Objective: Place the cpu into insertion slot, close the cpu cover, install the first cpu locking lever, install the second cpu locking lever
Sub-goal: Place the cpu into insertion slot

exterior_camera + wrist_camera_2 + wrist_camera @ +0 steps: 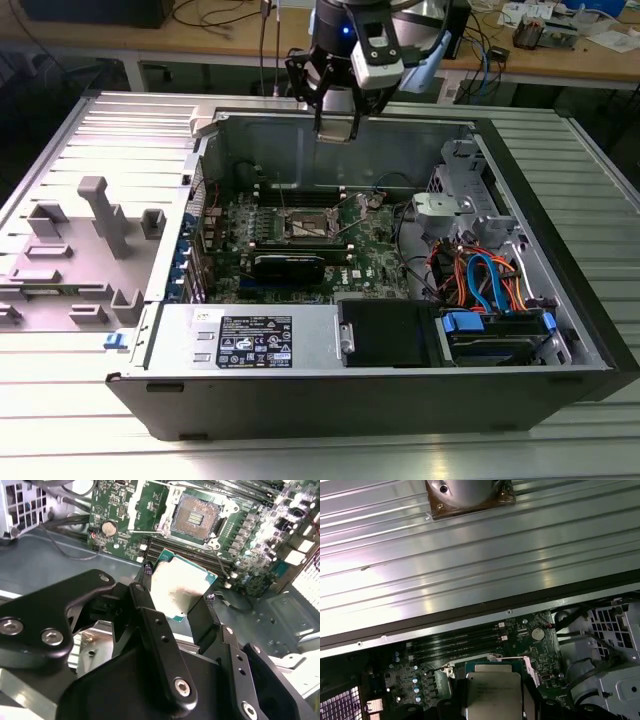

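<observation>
Fingers [204, 617] clamp the cpu [180, 592] by two edges, arm raised well above the open insertion slot [196, 516].

This is an electronics or robotics lab. An opened computer case [330, 400] lies on a ribbed metal bench [300, 455] with its motherboard [375, 255] bare, under a robot arm [350, 40], and grey plastic fixtures [105, 215] stand beside it. Behind runs a long wooden bench [220, 35] strewn with cables [485, 55] and small electronic parts [530, 32].
</observation>
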`<state>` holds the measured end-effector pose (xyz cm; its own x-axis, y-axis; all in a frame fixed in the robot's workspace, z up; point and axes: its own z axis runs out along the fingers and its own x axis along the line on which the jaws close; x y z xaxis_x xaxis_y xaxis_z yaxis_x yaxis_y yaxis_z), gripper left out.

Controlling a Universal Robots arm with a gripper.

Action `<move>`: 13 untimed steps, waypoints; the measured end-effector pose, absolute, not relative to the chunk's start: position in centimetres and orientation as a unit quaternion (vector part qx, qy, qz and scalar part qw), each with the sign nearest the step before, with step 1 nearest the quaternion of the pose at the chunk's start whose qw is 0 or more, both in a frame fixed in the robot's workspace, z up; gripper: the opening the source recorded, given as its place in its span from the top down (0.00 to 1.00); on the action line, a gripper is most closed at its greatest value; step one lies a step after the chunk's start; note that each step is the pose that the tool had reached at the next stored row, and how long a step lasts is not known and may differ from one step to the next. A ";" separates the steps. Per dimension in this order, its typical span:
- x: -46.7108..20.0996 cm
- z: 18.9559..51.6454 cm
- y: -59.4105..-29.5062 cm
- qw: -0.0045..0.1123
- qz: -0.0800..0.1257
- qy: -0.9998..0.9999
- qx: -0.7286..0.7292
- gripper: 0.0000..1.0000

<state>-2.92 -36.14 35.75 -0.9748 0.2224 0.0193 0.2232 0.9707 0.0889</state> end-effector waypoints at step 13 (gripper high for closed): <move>-3.0 34.7 -36.6 0.002 -0.045 -0.984 -0.169 0.46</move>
<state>-2.99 -36.56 34.72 -0.9426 0.3333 0.0198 0.3337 0.9385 0.0887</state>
